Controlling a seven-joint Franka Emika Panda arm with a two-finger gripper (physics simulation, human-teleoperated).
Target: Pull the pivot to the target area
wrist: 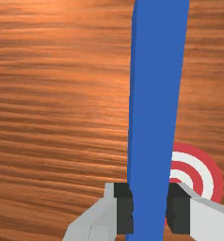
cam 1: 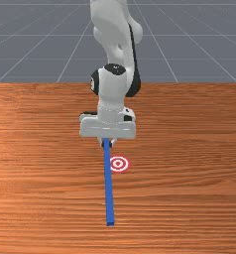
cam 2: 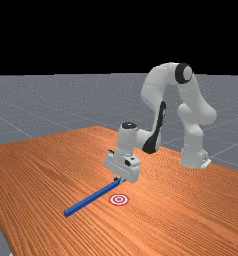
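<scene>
Item: one blue bar (cam 1: pixel 109 188), long, straight and square-edged. It runs from below our hand toward the near side, almost straight in the front view, its near end leaning slightly to that view's right. In the far view it slants down to the left, away from the gripper (cam 1: pixel 107 143). How its underside sits above the table (cam 1: pixel 40 198), we cannot tell.

State of the end effector: drawn in on the bar, one dark pad (wrist: pixel 178 208) against each side, as our wrist view records – a hold with the bar pinched between. The grip lies at the bar's far portion, by the front view.

Item: one target (cam 1: pixel 119 163), round, red and white rings, flat on the table. In the front view it lies just to the right of the bar, nearer than our gripper, its left rim meeting the bar's edge. In our wrist view the bar covers part of the rings, close by one pad. The far view shows it to the right of the bar, below our hand.

Item: one arm (cam 2: pixel 156 87), white and grey with black joints, reaching leftward in the far view, hand pointing down.

Item: table, orange-brown, grained. Beyond it, grey floor (cam 2: pixel 36 100) with pale lines.
</scene>
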